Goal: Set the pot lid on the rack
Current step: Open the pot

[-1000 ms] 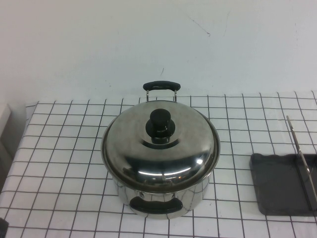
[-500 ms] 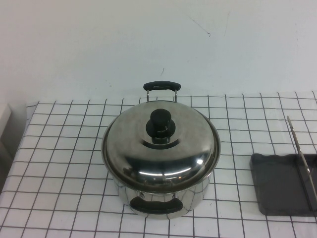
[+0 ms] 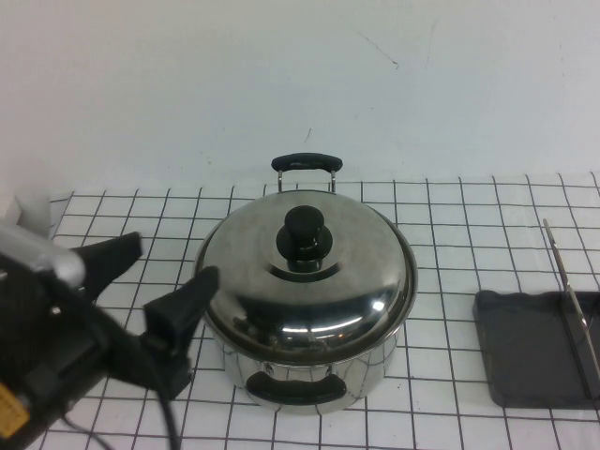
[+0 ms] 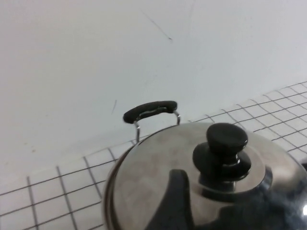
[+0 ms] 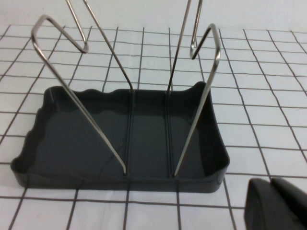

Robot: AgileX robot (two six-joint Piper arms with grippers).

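The pot lid [image 3: 253, 281], shiny steel with a black knob [image 3: 303, 239], sits on the steel pot [image 3: 380, 361] at the table's middle. My left gripper [image 3: 159, 277] is open just left of the pot, its fingers pointing at the lid's rim. In the left wrist view the lid [image 4: 153, 167] and knob [image 4: 223, 143] are close, with one finger [image 4: 173, 201] in front of the lid. The rack [image 3: 525, 356], a dark grey tray with a wire frame [image 3: 567, 291], stands at the right edge. In the right wrist view my right gripper [image 5: 276, 206] is shut and empty beside the rack [image 5: 72, 139].
The pot has two black handles, one at the back [image 3: 305, 161] and one at the front [image 3: 292, 386]. A white wall rises behind the checked tablecloth [image 3: 469, 244]. A pale object [image 3: 14, 211] sits at the far left edge.
My left arm has come into the high view from the lower left and reached toward the pot with its gripper open. The pot, lid and rack have not moved.
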